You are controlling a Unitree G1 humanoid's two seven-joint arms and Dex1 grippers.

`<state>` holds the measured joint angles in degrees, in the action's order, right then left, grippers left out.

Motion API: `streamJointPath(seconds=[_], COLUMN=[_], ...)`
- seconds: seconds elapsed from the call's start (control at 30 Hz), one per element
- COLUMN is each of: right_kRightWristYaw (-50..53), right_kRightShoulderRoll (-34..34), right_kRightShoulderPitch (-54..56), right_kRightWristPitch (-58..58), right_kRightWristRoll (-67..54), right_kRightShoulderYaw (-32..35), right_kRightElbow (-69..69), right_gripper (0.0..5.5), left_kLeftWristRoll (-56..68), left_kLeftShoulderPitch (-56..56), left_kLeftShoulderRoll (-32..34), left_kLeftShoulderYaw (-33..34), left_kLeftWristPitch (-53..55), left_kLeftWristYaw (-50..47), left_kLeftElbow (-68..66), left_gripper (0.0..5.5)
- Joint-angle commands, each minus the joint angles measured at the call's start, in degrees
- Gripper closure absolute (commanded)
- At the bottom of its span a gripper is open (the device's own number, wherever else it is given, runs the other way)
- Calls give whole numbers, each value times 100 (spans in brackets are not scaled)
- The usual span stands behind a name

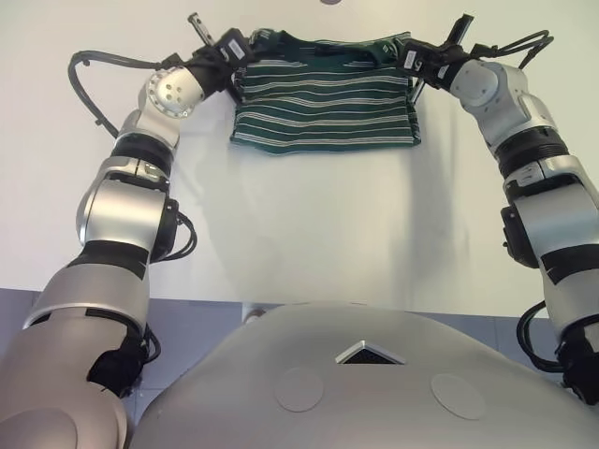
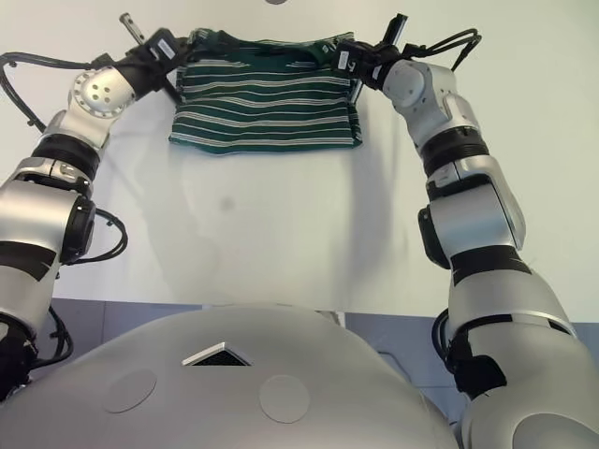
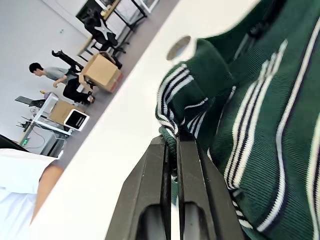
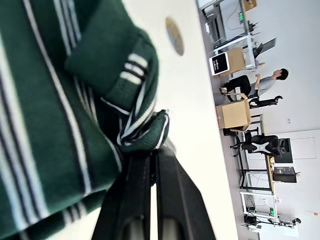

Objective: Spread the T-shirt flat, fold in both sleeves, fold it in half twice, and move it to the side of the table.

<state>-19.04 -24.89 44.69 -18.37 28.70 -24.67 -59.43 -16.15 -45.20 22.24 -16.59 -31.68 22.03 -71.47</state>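
Head view: the striped green T-shirt [image 1: 323, 103], folded, sits at twelve o'clock on the white table [image 1: 309, 224]. The left gripper [image 1: 236, 58] is at its ten o'clock corner and the right gripper [image 1: 412, 64] at its two o'clock corner.
Left wrist view: fingers [image 3: 150, 190] pinched together on a fabric edge.
Right wrist view: fingers [image 4: 175, 200] likewise clamped on cloth.

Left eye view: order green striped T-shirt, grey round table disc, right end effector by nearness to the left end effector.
1. Green striped T-shirt, gripped, left corner.
2. Grey round disc, far centre.
3. Right end effector, shirt's right corner.
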Motion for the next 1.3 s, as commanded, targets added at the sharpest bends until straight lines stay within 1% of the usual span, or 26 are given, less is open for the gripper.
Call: streamJointPath(seconds=[0.03,0.07,0.1,0.13,0.17,0.2,0.3,0.37,0.4,0.47,0.5,0.53,0.63,0.73,0.8,0.83,0.87,0.93,0.97,1.0,1.03,1.1,1.13,1.2,1.23,1.3], right_kRightWristYaw=[322,421,479,489,467,337,-60,-100,-89,-375,-503,-696,-737,-626,-960,-1612,-2519,-3974,-4206,-4277,-4275,-4171,-4083,-3706,-3406,-2682], right_kRightShoulderRoll=[288,380,478,561,626,748,992,1004,988,907,883,821,449,-119,-566,-795,-1041,-1581,-1721,-1783,-1780,-1641,-1539,-1025,-577,450], right_kRightShoulderPitch=[69,86,117,155,215,329,666,737,741,548,458,246,-279,-522,-679,-970,-1445,-2341,-2449,-2403,-2270,-1908,-1725,-1229,-932,-333], right_kRightWristPitch=[-27,41,159,272,383,606,1596,1946,1950,1022,642,119,-975,-1325,-1441,-1490,-1309,103,931,1562,1984,2260,2346,2548,2634,2258], right_kRightWristRoll=[-176,-328,-580,-853,-1167,-1726,-3193,-3628,-3650,-3010,-2761,-2384,-1083,478,1213,1014,247,-2356,-3690,-4651,-5290,-5449,-5412,-5235,-5113,-4278], right_kRightShoulderYaw=[206,368,620,890,1198,1732,3127,3573,3612,2960,2698,2273,1072,-204,-856,-960,-986,-1012,-840,-585,-247,324,485,573,551,193], right_kRightElbow=[-420,-519,-647,-758,-857,-970,-1301,-1370,-1350,-823,-601,-227,374,280,562,1116,2138,5090,6277,7011,7336,7214,7104,6827,6530,5187], right_gripper=[519,507,489,481,456,435,375,329,308,266,254,235,179,116,75,59,45,11,10,10,10,10,10,10,10,10], left_kLeftWristRoll=[-229,-259,-224,-166,-67,85,1247,1942,2141,3357,3730,3921,3728,3293,3081,2966,2821,2608,2589,2608,2617,2581,2560,2559,2585,2620], left_kLeftShoulderPitch=[246,284,279,255,199,120,-255,-478,-533,-653,-675,-648,-485,-283,-120,-8,152,527,719,864,963,1025,1038,1043,1015,935], left_kLeftShoulderRoll=[-171,-197,-229,-252,-276,-290,-392,-431,-419,-248,-186,-128,-52,-25,-11,-5,24,115,159,176,170,148,152,164,154,103], left_kLeftShoulderYaw=[-108,-107,-47,31,150,338,1588,2379,2637,3922,4330,4534,4389,3957,3671,3484,3274,2917,2828,2804,2788,2729,2690,2657,2663,2677], left_kLeftWristPitch=[245,320,434,534,646,764,1556,2268,2531,3303,3547,3699,3655,3310,3162,3130,3114,3144,3193,3268,3322,3395,3424,3516,3565,3624], left_kLeftWristYaw=[51,-34,-146,-255,-360,-453,-387,-647,-795,-1174,-1290,-1291,-1114,-783,-431,-217,-19,273,353,400,422,423,415,408,405,343], left_kLeftElbow=[-310,-354,-392,-420,-445,-465,-526,-573,-580,-591,-578,-530,-301,39,384,621,921,1627,1938,2149,2267,2382,2456,2665,2743,2779], left_gripper=[550,550,517,514,489,469,415,373,354,315,304,287,236,181,136,117,102,63,40,32,15,15,15,15,15,15])
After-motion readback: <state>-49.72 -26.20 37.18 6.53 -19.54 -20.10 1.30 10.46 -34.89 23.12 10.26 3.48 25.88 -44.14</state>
